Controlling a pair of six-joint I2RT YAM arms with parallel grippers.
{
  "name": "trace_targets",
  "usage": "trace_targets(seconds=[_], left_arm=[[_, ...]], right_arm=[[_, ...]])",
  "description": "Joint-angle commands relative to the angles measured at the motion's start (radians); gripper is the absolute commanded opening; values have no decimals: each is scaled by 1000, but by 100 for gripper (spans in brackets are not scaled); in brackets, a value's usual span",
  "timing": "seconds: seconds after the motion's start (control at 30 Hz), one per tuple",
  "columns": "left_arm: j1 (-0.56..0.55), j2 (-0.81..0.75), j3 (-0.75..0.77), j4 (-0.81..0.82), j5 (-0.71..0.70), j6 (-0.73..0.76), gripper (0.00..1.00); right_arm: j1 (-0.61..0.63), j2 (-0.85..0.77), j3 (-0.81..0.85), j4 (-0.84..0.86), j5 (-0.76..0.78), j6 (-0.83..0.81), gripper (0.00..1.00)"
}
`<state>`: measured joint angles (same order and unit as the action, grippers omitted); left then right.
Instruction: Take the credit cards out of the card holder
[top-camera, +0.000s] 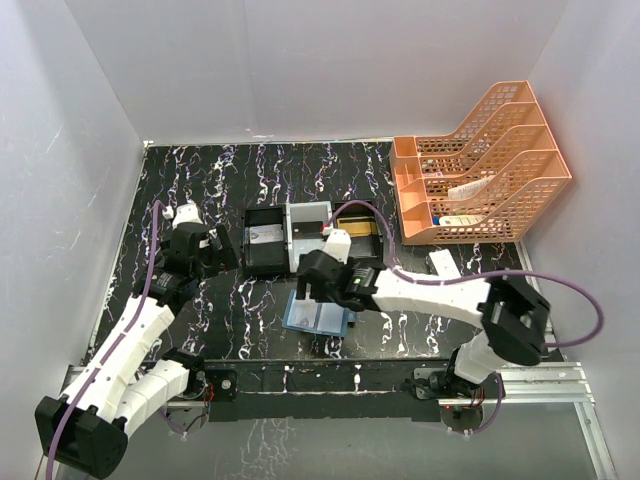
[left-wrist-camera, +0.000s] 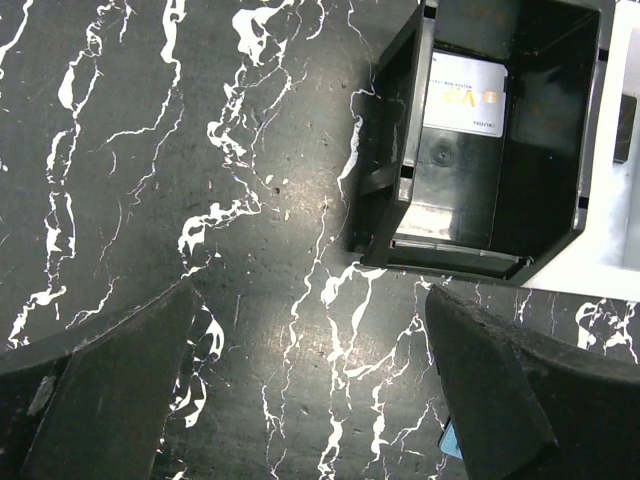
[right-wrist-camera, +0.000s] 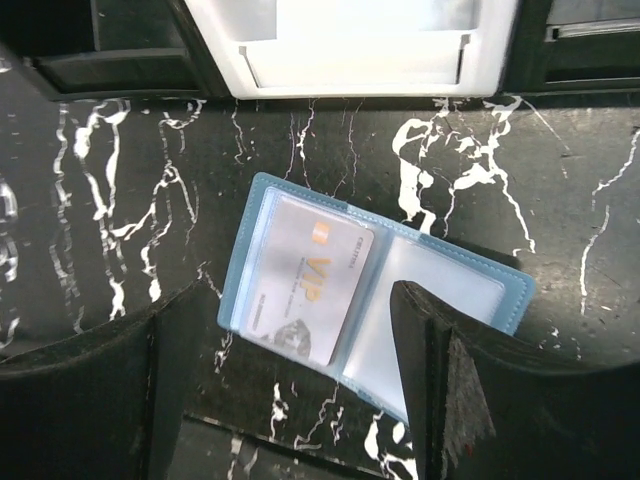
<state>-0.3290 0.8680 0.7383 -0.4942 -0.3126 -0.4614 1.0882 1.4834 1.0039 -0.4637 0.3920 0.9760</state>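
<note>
The blue card holder (top-camera: 318, 316) lies open and flat on the marbled table. In the right wrist view the card holder (right-wrist-camera: 262, 200) has a silver-grey VIP credit card (right-wrist-camera: 305, 290) in its left clear pocket; the right pocket (right-wrist-camera: 445, 285) looks empty. My right gripper (right-wrist-camera: 297, 305) is open and empty just above the holder, with its right finger (right-wrist-camera: 450, 380) over the right pocket. My right gripper shows over the holder in the top view (top-camera: 325, 285). My left gripper (left-wrist-camera: 310, 300) is open and empty over bare table, left of the holder. Another silver card (left-wrist-camera: 465, 95) lies in the tray's black compartment.
A black-and-white three-compartment tray (top-camera: 290, 262) stands just behind the holder. An orange file rack (top-camera: 480, 160) fills the back right corner. A small white object (top-camera: 442, 264) lies in front of the rack. White walls close in the table.
</note>
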Motion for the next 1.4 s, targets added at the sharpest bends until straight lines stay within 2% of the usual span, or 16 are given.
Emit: trace_targets(seconds=[0.0, 0.63, 0.93, 1.1, 1.3, 1.37], left_arm=[[5, -41, 23, -14, -61, -14, 99], [4, -34, 20, -7, -39, -5, 99], [5, -27, 20, -9, -28, -2, 99], [4, -26, 18, -3, -7, 3, 99], [3, -23, -9, 44, 166, 12, 99], [4, -15, -9, 52, 209, -39, 98]], right_arm=[[38, 108, 109, -71, 134, 56, 69], [39, 343, 195, -68, 62, 55, 68], [39, 387, 180, -102, 60, 50, 54], [39, 337, 129, -17, 32, 36, 45], [17, 275, 29, 134, -52, 20, 42], [2, 249, -15, 197, -98, 18, 42]])
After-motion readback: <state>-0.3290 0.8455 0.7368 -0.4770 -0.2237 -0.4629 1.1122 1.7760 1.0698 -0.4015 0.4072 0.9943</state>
